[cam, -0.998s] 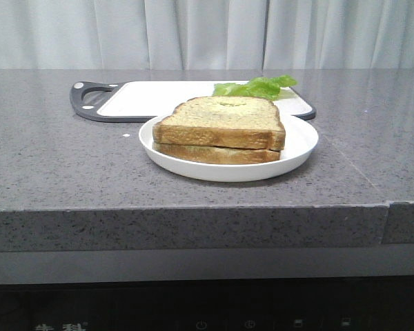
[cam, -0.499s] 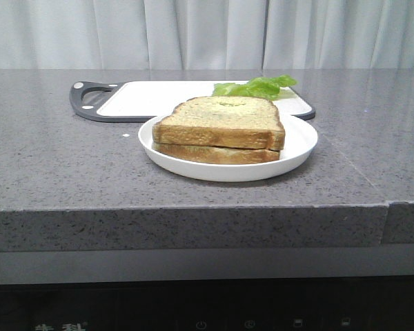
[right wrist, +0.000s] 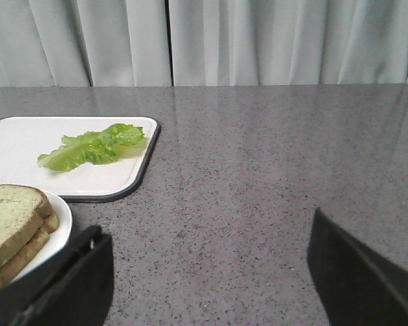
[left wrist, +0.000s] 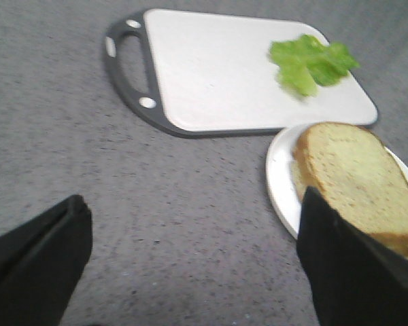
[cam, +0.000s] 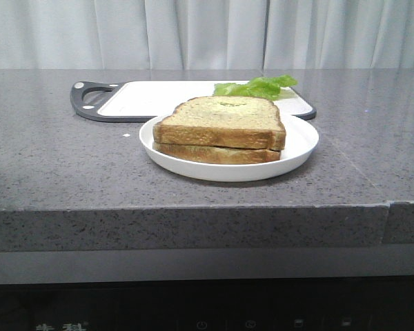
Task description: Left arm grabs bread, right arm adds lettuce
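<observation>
Two toasted slices sit stacked on the white plate [cam: 298, 148] on my grey stone counter [cam: 55, 172], the top one, the bread [cam: 224, 117], showing a faint pale-green blotch near its rounded far edge and resting squarely on the lower slice [cam: 217, 154]. Just behind the plate lies the white cutting board [cam: 159, 98] with its dark handle [cam: 86, 100] to the left, and the lettuce [cam: 257, 87] rests on the board's right end, apart from the plate. From my left wrist camera, the left gripper [left wrist: 194, 272] stands spread wide above bare counter beside the plate, one finger edging over the plate's rim and holding nothing. From my right wrist camera, the right gripper [right wrist: 207, 278] is likewise parted and empty, well clear of the lettuce [right wrist: 92, 146]. Pale curtains [cam: 207, 33] hang behind.
</observation>
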Controlling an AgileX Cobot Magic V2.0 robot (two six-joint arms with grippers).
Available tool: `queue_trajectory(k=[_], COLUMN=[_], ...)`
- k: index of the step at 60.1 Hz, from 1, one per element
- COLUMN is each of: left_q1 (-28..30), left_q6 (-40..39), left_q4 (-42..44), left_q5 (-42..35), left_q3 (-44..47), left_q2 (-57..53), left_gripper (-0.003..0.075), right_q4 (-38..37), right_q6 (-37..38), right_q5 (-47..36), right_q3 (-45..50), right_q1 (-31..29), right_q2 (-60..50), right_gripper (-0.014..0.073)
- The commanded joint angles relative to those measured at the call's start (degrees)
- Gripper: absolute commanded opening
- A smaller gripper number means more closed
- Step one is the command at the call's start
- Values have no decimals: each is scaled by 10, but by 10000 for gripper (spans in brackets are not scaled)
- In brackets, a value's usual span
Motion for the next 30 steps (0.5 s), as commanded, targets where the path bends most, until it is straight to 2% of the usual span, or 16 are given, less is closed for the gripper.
queue_trajectory(k=[1,13,30], left_q1=[-50,-124,-133], left_q6=[1,0,0], left_q4=[-12,-12,-22], left_q5=[-37,-26,51], left_q3=[-50,-151,-281], left_q2=[55,208,354], left_gripper=[602,602,602], right_q4=[-4,-4,-4], right_q6=[-4,-4,-4], right_q5=[-43,-43,-41], right_q3=[-20,-20,-20], right_q1=[-3,-3,-3], right_q2=[9,9,9], right_gripper=[598,598,598])
